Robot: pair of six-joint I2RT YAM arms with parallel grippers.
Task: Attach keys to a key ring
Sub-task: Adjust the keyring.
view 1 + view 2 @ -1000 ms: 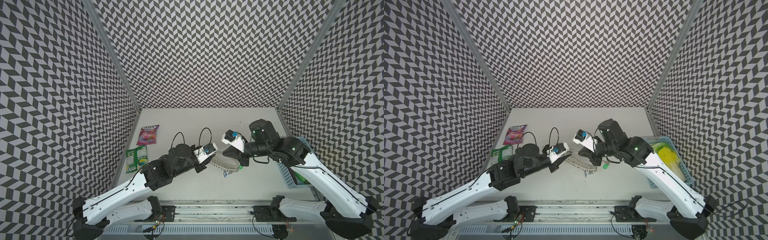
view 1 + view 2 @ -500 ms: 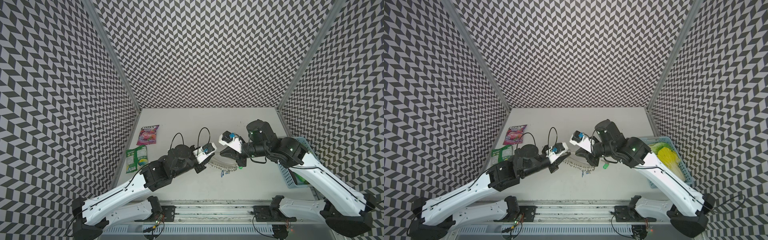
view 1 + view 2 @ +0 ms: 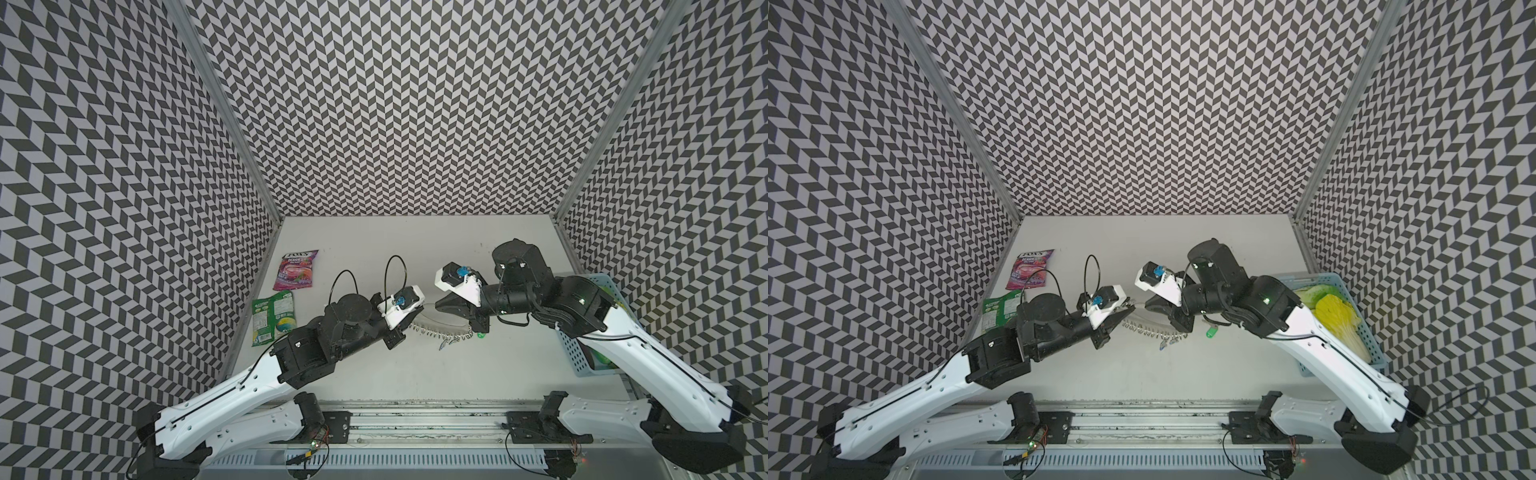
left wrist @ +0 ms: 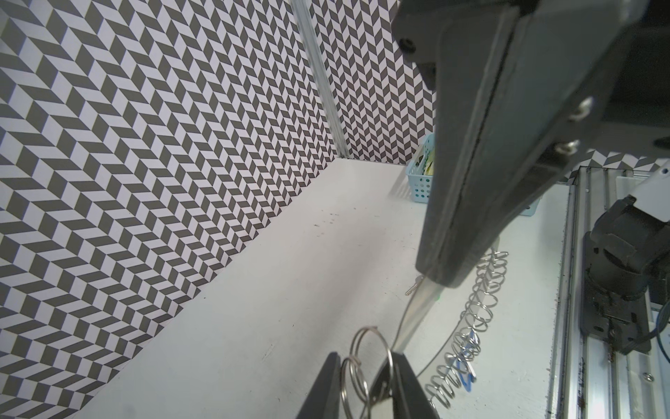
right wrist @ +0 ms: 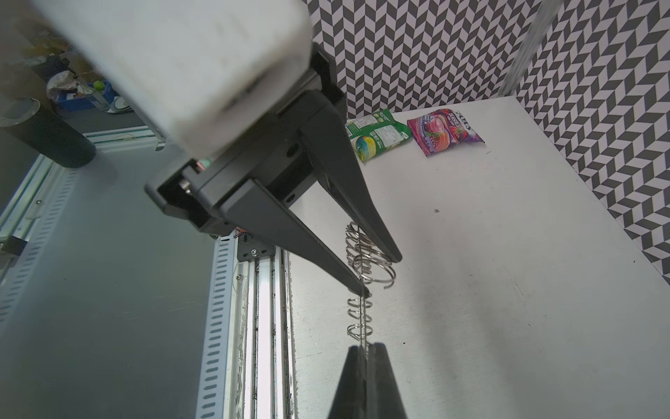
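Both grippers meet at the key ring (image 3: 444, 324), mid-table (image 3: 1142, 374).
The right gripper (image 5: 366, 357) is clamped tight on one end of the gray plate. The left gripper (image 5: 382, 276) straddles the end wire rings, jaws part-way apart (pinching or not, I can't tell). The green-tagged key (image 3: 1212, 331) lies on the table beside the right gripper.

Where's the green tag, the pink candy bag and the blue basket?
green tag (image 3: 1212, 331): in a top view, the middle of the tag.
pink bag (image 3: 296, 270): in a top view, the middle of its front.
basket (image 3: 575, 355): in a top view, its side wall with holes.
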